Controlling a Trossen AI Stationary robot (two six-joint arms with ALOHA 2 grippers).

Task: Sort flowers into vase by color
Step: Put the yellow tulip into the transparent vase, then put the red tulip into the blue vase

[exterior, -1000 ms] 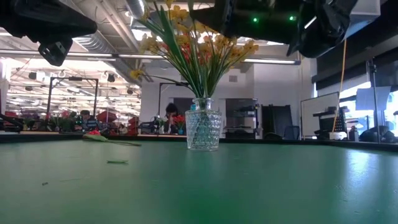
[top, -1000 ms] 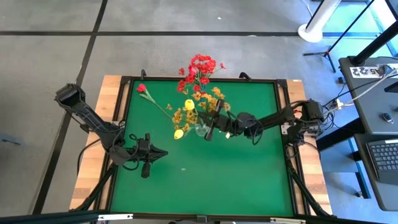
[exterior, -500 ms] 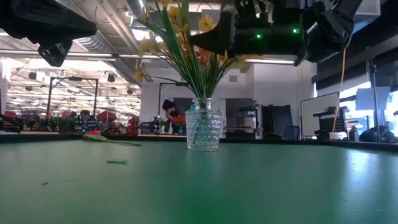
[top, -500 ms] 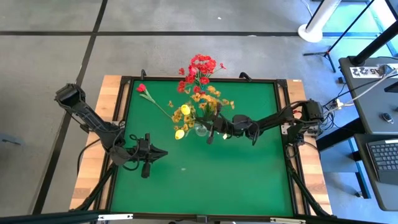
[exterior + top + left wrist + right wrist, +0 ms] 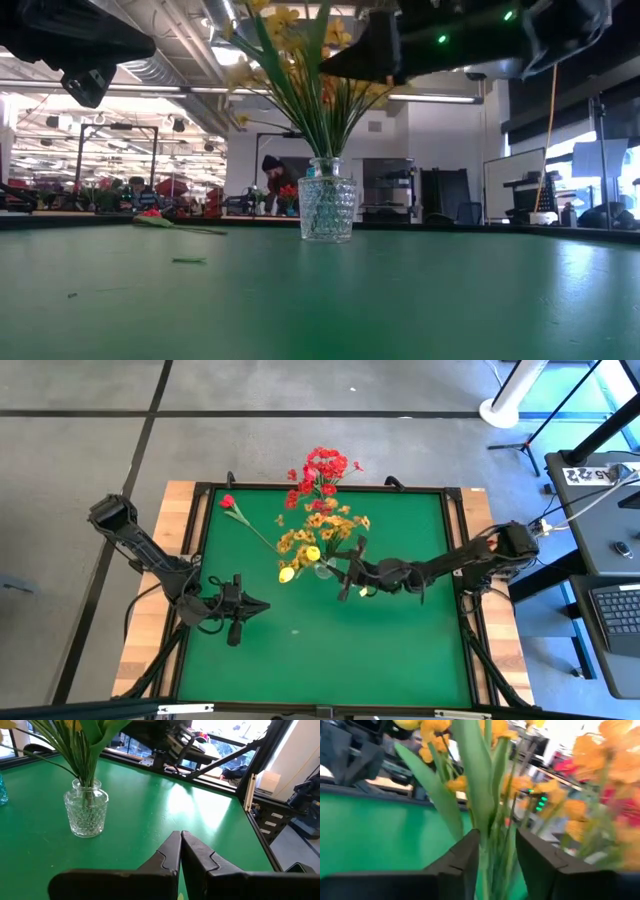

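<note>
flowers: yellow bunch (image 5: 318,535) in vase (image 5: 326,199) mid-table; red stem (image 5: 238,512) lying apart
right gripper (image 5: 496,851): parted around stems, unclamped
left gripper (image 5: 180,851): closed, empty
handling: likely light, bendy; pinch low on stem

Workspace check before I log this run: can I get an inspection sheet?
Surface: green mat, wooden table edge.
Job's things: clear textured glass vase holding yellow-orange flowers; single red flower lying on the mat; red spray at the far edge.
Clutter: small scrap on the mat.
Grippers: left gripper shut, away from the vase; right gripper open around the green stems.
Cables: by the right arm's base.
Surroundings: person far behind.
</note>
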